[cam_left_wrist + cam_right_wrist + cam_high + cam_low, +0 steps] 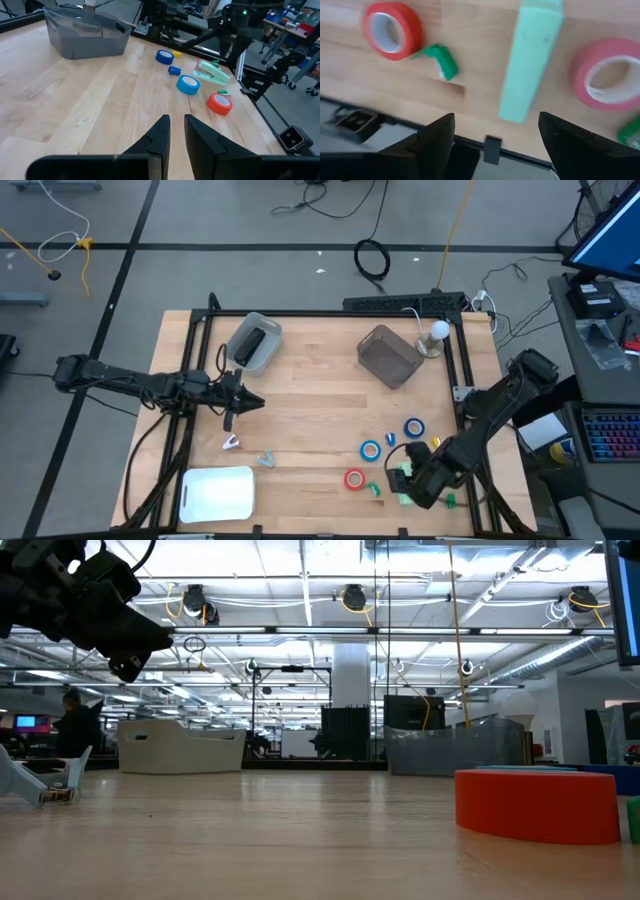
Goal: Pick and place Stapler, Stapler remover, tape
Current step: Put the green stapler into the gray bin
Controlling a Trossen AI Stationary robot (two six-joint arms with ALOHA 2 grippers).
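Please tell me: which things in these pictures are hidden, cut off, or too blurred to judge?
- Second red tape roll: in the high view the right gripper covers it.
- Mint-green plastic stapler: cut off by the right wrist picture's top edge; mostly under that arm in the high view.
- Dark item inside the clear bin: too small to identify.
- Blue tape roll: in the low view, hidden behind the red roll.

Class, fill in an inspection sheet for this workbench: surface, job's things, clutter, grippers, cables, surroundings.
Surface: wooden table, bare in the middle.
Job's things: blue tape rolls, red tape roll, mint green stapler.
Clutter: two grey bins, white board.
Grippers: left gripper nearly closed, holding nothing; right gripper open over the stapler.
Cables: coiled on the floor.
Surroundings: open workshop, a person at the far back.
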